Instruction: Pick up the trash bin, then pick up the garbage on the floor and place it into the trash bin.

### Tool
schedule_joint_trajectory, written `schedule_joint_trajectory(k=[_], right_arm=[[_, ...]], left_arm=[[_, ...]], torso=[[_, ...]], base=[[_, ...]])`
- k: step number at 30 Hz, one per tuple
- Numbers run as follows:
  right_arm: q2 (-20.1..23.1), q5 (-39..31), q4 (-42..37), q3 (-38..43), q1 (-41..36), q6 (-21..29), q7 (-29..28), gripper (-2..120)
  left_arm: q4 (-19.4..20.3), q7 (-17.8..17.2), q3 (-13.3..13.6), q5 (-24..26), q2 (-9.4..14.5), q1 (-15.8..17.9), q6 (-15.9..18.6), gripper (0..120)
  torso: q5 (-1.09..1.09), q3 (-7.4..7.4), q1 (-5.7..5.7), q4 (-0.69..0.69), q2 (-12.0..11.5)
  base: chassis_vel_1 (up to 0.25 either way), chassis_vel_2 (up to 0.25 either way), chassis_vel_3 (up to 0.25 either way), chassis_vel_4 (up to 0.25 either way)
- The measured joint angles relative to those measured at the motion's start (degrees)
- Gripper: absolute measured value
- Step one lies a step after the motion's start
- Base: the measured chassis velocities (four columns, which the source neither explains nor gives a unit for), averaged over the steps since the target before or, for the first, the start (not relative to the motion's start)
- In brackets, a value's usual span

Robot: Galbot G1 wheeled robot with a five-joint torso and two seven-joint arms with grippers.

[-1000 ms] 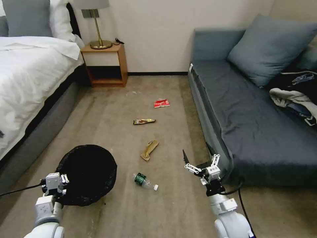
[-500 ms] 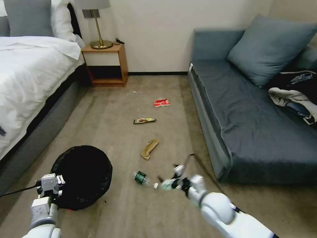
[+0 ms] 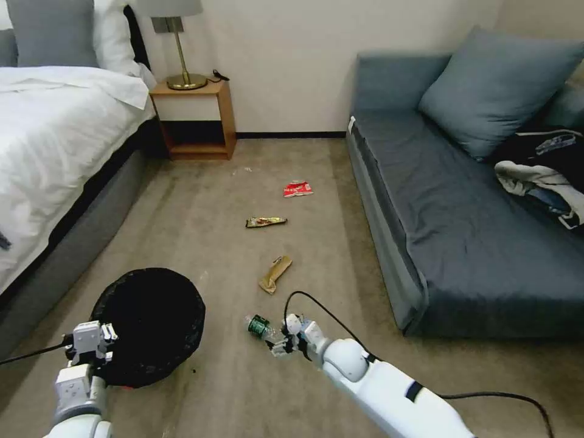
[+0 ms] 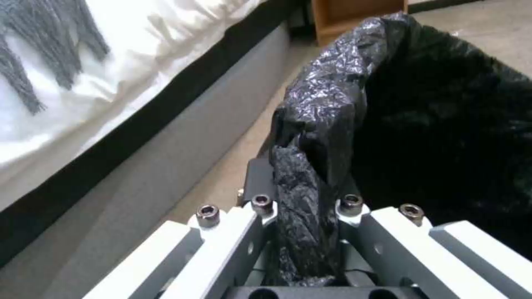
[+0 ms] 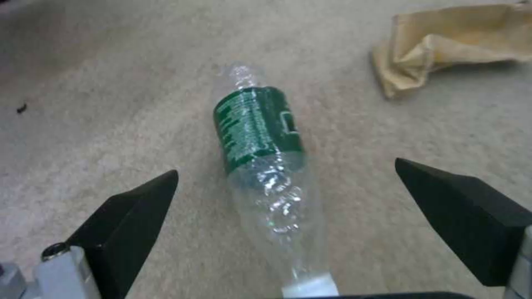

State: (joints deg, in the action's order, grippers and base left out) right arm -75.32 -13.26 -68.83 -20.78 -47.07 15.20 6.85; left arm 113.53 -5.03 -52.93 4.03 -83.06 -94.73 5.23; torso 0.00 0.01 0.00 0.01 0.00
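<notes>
Straddling the bottle (image 5: pixel 265 166) on the carpet, the right gripper (image 5: pixel 285 207) spreads its fingers wide to take it, while the left gripper (image 4: pixel 307 232) clamps the trash bin (image 3: pixel 149 322) rim, keeping it near.

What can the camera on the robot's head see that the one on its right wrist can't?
Head view alone: the trash bin clamped at its rim by the left gripper, the snack wrapper, the red-and-white packet, the bed, the sofa and the nightstand.

Right wrist view alone: the right gripper close up, jaws spread wide either side of the bottle.

Both: that bottle, the crumpled brown paper and the carpet.
</notes>
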Motion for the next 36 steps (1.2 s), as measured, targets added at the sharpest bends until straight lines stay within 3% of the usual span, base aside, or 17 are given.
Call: schedule_joint_trajectory(k=[12, 15, 28, 36], right_arm=[[-6.63, 7.61, 9.07, 3.15, 0.01, -1.57, 3.39, 97], [-7.59, 10.02, 9.93, 4.11, -1.02, -1.81, 2.66, 80], [-8.19, 12.64, 10.03, 6.53, -3.17, -2.86, 0.67, 35], [-6.13, 9.50, 4.56, 8.21, -3.75, -5.25, 0.38, 22]], left_arm=[[0.41, -0.18, 0.21, 0.17, -0.64, -0.43, -0.07, 6], [0.70, -0.23, 0.00, 0.55, -0.57, -0.81, -0.69, 6], [0.73, -0.26, 0.33, 0.84, -0.84, -1.31, -2.81, 6], [0.12, -0.22, 0.92, 0.87, -0.45, -1.02, -3.15, 6]], torso=[[0.00, 0.00, 0.00, 0.00, 0.00], [0.00, 0.00, 0.00, -0.01, 0.00], [0.00, -0.01, 0.00, -0.01, 0.00], [0.01, -0.01, 0.00, -0.01, 0.00]], base=[[0.000, 0.000, 0.000, 0.000], [0.000, 0.000, 0.000, 0.000], [0.000, 0.000, 0.000, 0.000], [0.000, 0.000, 0.000, 0.000]])
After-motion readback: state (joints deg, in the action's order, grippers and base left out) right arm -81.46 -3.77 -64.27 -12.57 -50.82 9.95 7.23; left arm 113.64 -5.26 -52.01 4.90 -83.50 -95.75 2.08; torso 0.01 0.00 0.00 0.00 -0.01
